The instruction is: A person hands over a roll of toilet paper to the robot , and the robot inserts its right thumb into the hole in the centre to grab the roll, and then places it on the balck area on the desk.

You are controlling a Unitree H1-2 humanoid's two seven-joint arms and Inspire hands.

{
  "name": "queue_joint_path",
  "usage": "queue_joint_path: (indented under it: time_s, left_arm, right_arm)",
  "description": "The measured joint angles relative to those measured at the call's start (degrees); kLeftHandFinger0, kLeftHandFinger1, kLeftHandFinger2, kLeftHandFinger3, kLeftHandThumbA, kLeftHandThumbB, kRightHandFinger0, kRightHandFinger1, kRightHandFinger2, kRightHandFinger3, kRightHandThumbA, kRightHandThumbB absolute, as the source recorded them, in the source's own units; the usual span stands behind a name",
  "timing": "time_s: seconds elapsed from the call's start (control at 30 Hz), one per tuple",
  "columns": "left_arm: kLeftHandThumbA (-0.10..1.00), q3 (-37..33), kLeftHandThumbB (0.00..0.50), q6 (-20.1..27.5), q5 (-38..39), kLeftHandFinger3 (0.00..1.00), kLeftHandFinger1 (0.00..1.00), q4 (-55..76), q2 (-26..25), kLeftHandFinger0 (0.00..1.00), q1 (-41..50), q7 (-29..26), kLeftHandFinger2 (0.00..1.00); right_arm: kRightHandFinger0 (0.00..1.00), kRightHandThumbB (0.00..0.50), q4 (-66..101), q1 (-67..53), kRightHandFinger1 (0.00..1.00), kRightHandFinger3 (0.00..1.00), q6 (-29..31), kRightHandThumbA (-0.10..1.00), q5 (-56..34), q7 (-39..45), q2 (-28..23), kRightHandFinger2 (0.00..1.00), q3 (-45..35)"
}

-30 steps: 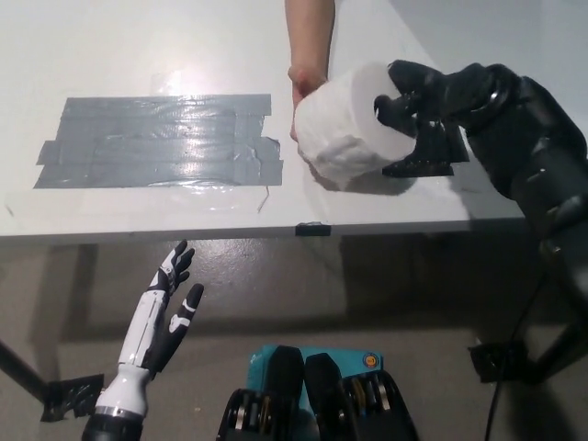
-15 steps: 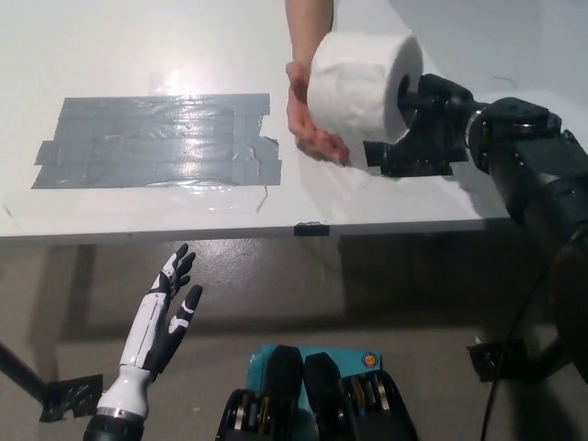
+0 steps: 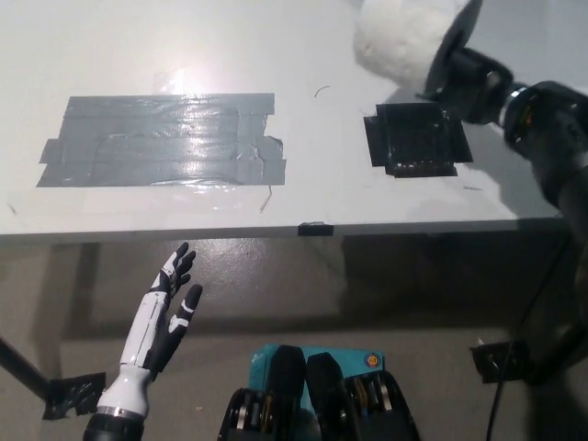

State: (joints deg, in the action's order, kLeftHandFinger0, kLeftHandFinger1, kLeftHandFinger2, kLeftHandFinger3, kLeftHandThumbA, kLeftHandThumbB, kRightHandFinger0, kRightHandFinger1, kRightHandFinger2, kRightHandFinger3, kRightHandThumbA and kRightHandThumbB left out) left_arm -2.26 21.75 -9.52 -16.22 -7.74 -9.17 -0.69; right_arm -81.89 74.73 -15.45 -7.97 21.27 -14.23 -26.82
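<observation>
The white toilet paper roll (image 3: 401, 39) is raised at the top right of the head view, blurred with motion. My black right hand (image 3: 467, 72) is shut on it, pressed against its right end. Roll and hand hang above the table, just up and right of the small black area (image 3: 418, 140) on the desk. My white left hand (image 3: 167, 312) rests open below the table's front edge at lower left. No person's hand is in view now.
A large patch of grey tape strips (image 3: 161, 140) covers the white table (image 3: 303, 197) at left. A small dark tab (image 3: 313, 228) sits on the table's front edge. A black stand foot (image 3: 501, 363) lies on the floor at lower right.
My right hand has lifted the roll up and to the right, off the person's palm. The person's arm has withdrawn from view. My left hand has not moved.
</observation>
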Motion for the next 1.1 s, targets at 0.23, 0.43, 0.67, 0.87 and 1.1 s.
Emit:
queue_joint_path:
  time_s: [0.23, 0.43, 0.67, 0.87, 1.1]
  left_arm:
    - [0.92, 0.0, 0.148, 0.0, 0.0, 1.0, 1.0, 0.0, 0.0, 1.0, 0.1, 0.0, 1.0]
    - [0.91, 0.0, 0.15, 0.0, 0.1, 1.0, 1.0, 0.0, 0.0, 1.0, 0.1, 0.0, 1.0]
    - [0.97, 0.1, 0.162, 0.0, 0.1, 1.0, 1.0, 0.0, 0.0, 1.0, 0.2, 0.0, 1.0]
    - [0.99, 0.1, 0.162, 0.2, 0.5, 1.0, 1.0, 0.0, 0.0, 1.0, 0.4, 0.0, 1.0]
    - [0.97, 0.1, 0.164, 0.2, 0.7, 1.0, 1.0, 0.0, 0.0, 1.0, 0.9, 0.0, 1.0]
  right_arm:
    - [0.03, 0.083, 0.9, 0.7, 0.52, 1.0, -0.4, -0.1, 0.7, 2.3, -4.6, 0.97, 7.0]
    - [0.1, 0.075, 0.9, 0.6, 0.58, 1.0, -0.2, -0.1, 2.3, 4.6, -7.1, 1.0, 13.5]
    - [0.14, 0.157, 1.7, -0.3, 0.61, 1.0, 1.4, -0.1, 6.3, 5.9, -8.3, 1.0, 23.7]
    - [0.0, 0.197, 2.7, -2.1, 0.39, 0.67, 5.1, -0.1, 12.4, 5.2, -8.3, 0.77, 35.5]
    - [0.2, 0.183, 3.6, -2.7, 0.74, 0.98, 8.1, -0.1, 16.7, 4.6, -8.3, 1.0, 42.2]
